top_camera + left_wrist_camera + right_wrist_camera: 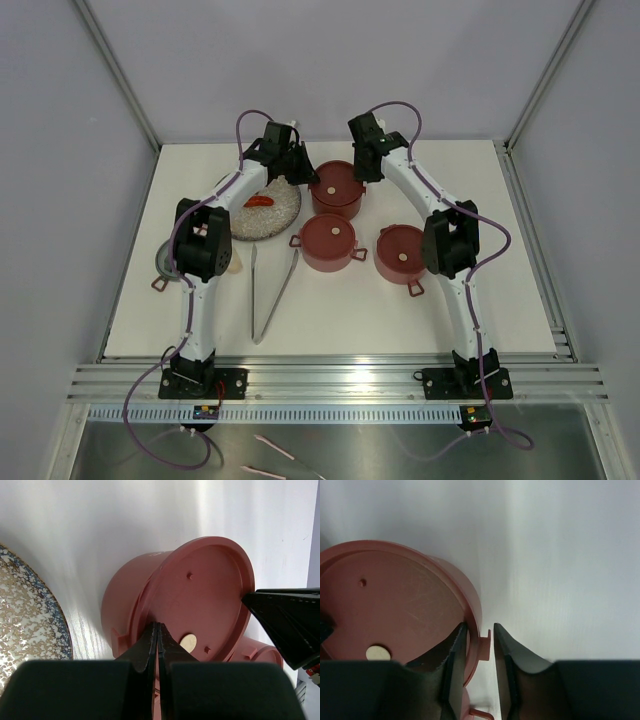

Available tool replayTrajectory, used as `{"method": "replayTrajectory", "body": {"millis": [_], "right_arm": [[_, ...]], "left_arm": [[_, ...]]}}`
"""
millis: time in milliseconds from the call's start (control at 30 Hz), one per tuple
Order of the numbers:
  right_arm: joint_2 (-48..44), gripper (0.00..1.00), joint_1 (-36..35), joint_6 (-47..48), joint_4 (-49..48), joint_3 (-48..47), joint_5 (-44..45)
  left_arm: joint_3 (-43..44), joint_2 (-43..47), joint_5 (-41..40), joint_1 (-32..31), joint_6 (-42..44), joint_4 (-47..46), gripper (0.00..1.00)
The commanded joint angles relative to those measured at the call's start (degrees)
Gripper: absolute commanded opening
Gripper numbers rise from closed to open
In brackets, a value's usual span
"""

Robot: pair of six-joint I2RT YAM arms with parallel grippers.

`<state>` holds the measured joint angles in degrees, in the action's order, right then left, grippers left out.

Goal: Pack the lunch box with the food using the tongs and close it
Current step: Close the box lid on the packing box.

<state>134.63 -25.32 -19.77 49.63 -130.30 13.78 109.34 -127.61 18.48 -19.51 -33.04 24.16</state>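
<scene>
White table, 3 lidded tiers: your left gripper is pinched together at the far tier, on its lid; your right gripper gapes astride the rim.

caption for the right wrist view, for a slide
Red lunch box tier, lid on, with the right fingers astride its rim, on a white table.

Our left arm and right arm reach forward and bend inward toward each other. On our left gripper the jaws press tight together; on our right gripper they stand partly apart.
</scene>
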Motion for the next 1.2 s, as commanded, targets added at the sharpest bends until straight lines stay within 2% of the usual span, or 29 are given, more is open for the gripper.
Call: {"method": "replayTrajectory", "body": {"millis": [0,100,200,300,333,467,600,767,1167], "right_arm": [[-1.91,0.36,0.27,0.17,0.21,0.13,-0.51],[-1.74,0.36,0.27,0.17,0.12,0.13,-0.77],[-1.39,0.31,0.45,-0.36,-0.23,0.05,-2.0],[-2.0,0.19,0.71,-1.15,-1.19,0.92,-1.56],[-2.52,0.12,0.71,-1.06,-1.37,1.53,-1.56],[-3.84,0.0,0.71,-0.97,-1.9,2.51,-1.74],[-5.08,0.0,0.62,-0.97,-1.21,2.42,-2.96],[-2.27,0.0,0.71,-0.97,5.47,-5.57,-5.34],[-3.67,0.0,0.8,-2.46,4.34,-3.82,-8.15]], "left_arm": [[-0.97,-1.5,-0.11,0.17,1.75,3.61,0.0],[-0.97,-1.5,-0.02,0.17,1.84,3.61,0.0],[-1.06,-1.41,-0.02,0.26,1.83,3.79,0.0],[-1.49,-1.24,-0.11,0.26,1.84,3.79,0.0],[-1.58,-1.15,-0.02,0.17,1.92,3.79,0.0],[-2.38,-0.71,0.06,0.17,2.19,3.61,0.0],[-2.99,0.17,-0.02,0.17,2.89,4.31,0.0],[-4.04,2.01,-0.2,0.17,3.86,5.46,0.0],[-4.92,5.36,-0.46,0.17,4.65,5.72,0.0]]}}
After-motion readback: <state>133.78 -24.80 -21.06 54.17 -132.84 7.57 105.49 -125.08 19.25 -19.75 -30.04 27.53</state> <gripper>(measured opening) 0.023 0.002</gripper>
